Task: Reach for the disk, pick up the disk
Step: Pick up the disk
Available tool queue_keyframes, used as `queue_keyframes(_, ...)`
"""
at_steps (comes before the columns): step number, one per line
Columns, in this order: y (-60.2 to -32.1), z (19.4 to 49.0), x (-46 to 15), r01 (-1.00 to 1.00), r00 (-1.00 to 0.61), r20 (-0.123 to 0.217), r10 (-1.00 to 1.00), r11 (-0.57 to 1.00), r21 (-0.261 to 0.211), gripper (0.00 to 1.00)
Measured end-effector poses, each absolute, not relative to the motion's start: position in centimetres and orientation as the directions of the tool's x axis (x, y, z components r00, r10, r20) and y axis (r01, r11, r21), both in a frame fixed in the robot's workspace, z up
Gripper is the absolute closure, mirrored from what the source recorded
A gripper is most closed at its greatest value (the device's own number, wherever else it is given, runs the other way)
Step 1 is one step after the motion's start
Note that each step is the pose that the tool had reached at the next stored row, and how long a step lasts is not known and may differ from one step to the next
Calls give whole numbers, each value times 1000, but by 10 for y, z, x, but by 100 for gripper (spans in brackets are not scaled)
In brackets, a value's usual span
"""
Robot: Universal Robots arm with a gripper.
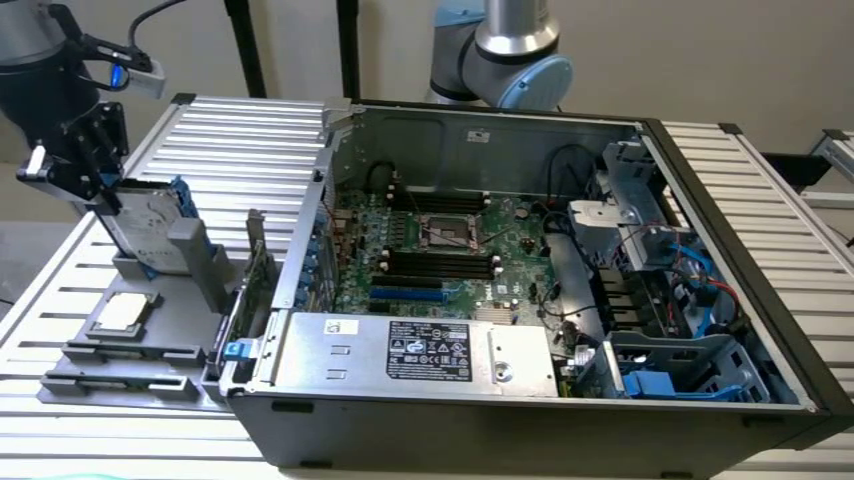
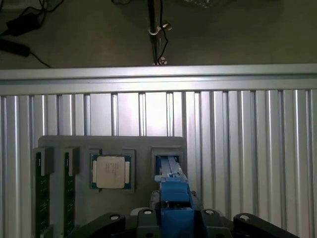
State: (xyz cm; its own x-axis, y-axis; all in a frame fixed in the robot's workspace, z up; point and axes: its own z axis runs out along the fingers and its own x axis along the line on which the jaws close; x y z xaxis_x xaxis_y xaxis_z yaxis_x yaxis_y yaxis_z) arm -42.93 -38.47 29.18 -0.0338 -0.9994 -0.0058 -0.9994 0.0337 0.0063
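**Gripper (image 1: 104, 195) clamped on hard disk (image 1: 144, 215) (image 2: 173, 198), which stands upright in its grey tray (image 1: 80, 372) slot.**
Jaws sit narrow on the disk's blue-railed top edge, at exterior view's left, beside open PC case (image 1: 747, 250). Risks: an off-axis pull could jam the rails vs slot wall & drag the tray. Thin edge grip may slip, dropping disk near CPU chip (image 1: 120, 312) (image 2: 112, 171).

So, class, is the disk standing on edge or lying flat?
On edge: the disk stands upright in the grey holder, its blue rail along one edge.
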Motion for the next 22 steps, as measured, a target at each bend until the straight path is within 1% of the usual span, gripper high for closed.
queue_keyframes(13,-385,293,-429,-999,-34,-6,-999,34,6,67)
queue_keyframes(22,-385,318,-429,-999,-34,-6,-999,34,6,67)
